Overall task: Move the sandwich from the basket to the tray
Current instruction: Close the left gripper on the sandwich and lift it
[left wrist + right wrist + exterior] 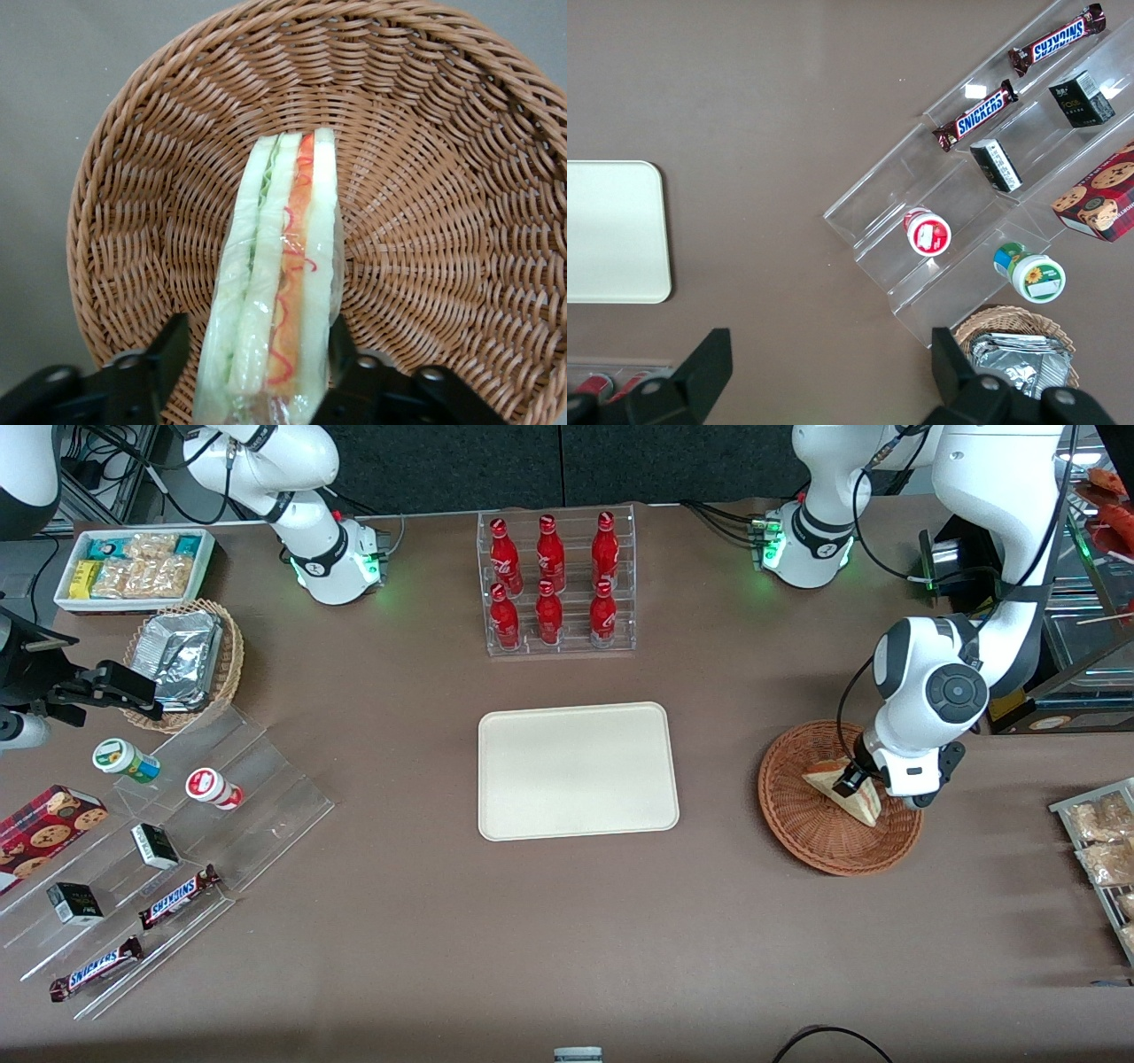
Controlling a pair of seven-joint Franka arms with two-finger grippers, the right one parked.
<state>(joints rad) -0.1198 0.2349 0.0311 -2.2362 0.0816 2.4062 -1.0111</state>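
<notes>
A: What sat nearest the front camera?

B: Two chocolate bars (pixel 135 933) reading "SNICKERS", lying on a clear stepped stand (pixel 168 850) toward the parked arm's end of the surface (pixel 399 921). Two small dark boxes (pixel 115 877) lay there too, their print too small to read, along with a red box of chocolate-chip cookies (pixel 44 833) and two little tubs (pixel 164 773).

A: And the sandwich?

B: It was in the basket (pixel 802 819), toward the working arm's end. The gripper (pixel 849 779) was down over the basket, its fingers (pixel 155 367) set on either side of the sandwich (pixel 850 793). One pressed the wrapper while the other stood slightly off it, so I cannot tell if they were clamped on it.

A: Where was the tray?

B: From the basket, the tray (pixel 576 771) lay at about nine o'clock in the front view, well apart.

A: Farther off?

B: Six red bottles (pixel 554 580) with white script in a clear rack, at twelve o'clock from the tray. A tan basket (pixel 226 664) holding a foil packet (pixel 182 651) and a white bin of snack packets (pixel 133 567) were farthest.
</notes>
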